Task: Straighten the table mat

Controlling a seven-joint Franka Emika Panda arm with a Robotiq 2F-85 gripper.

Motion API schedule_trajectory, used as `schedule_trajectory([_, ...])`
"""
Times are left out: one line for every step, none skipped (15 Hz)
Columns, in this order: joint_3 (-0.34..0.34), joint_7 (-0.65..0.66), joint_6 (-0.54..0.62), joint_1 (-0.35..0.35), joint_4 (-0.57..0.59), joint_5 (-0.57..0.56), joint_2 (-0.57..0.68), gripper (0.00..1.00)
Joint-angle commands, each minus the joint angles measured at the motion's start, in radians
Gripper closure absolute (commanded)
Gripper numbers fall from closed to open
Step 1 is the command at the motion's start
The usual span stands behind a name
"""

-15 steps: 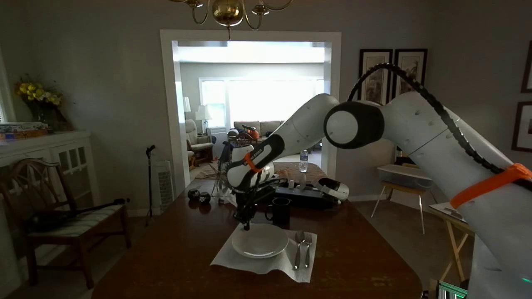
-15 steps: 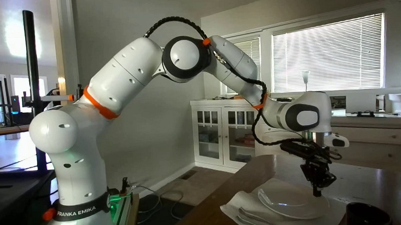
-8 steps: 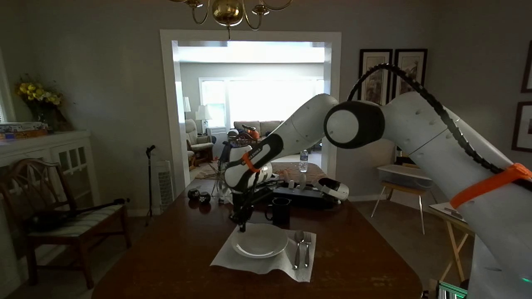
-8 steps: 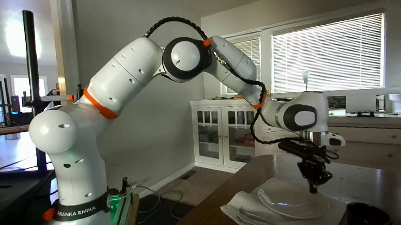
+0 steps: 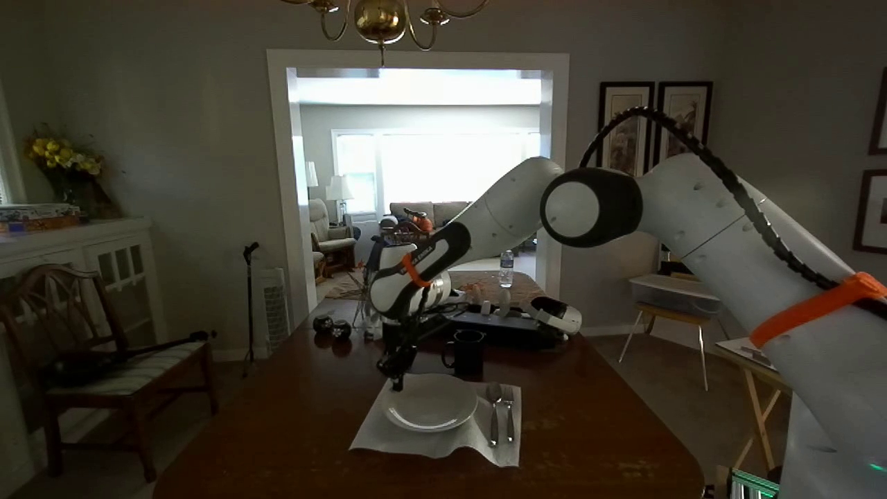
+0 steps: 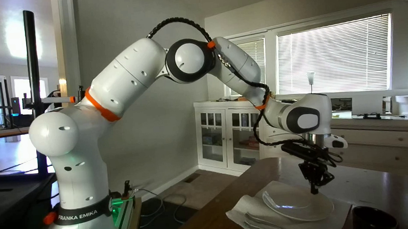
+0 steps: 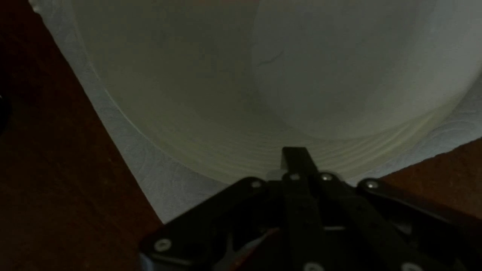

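Note:
The table mat (image 5: 374, 435) is a thin pale grey-white rectangle on the wooden table, with a wavy, lifted near edge in an exterior view. It also shows in an exterior view (image 6: 244, 207) and in the wrist view (image 7: 158, 184). A round white plate (image 5: 429, 409) sits on it; a spoon (image 5: 493, 419) and a fork (image 5: 510, 419) lie beside the plate on the mat. My gripper (image 5: 397, 383) is shut and holds nothing visible. Its tips are at the plate's inner rim in the wrist view (image 7: 295, 160) and seem to touch the plate.
A black mug (image 5: 466, 352) stands just behind the plate and mat, and shows in an exterior view (image 6: 373, 219). Farther back are a headset (image 5: 554, 315), a black box (image 5: 502, 329), two small dark round objects (image 5: 331, 326) and a water bottle (image 5: 506, 269).
My shut gripper has moved left in both exterior views. The plate, mat and cutlery have shifted slightly left in an exterior view over the last half second.

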Motion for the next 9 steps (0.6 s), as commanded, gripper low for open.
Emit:
schedule_trajectory([0.029,-0.052,0.009,-0.016,0.017,0.033,0.024,1.0])
schedule_trajectory([0.033,-0.062,0.008,-0.017,0.016,0.035,0.024,1.0])
schedule_trajectory([0.035,-0.069,0.009,-0.017,0.016,0.037,0.024,1.0])
schedule_trajectory([0.038,-0.076,0.008,-0.017,0.018,0.037,0.025,1.0])
schedule_trajectory([0.04,-0.084,0.007,-0.016,0.017,0.037,0.024,1.0])
schedule_trajectory([0.043,-0.09,0.006,-0.015,0.017,0.037,0.024,1.0])
schedule_trajectory([0.045,-0.098,0.006,-0.014,0.017,0.036,0.025,1.0])
schedule_trajectory([0.048,-0.103,0.005,-0.014,0.015,0.036,0.024,1.0])
schedule_trajectory([0.05,-0.107,0.004,-0.013,0.015,0.036,0.024,1.0])
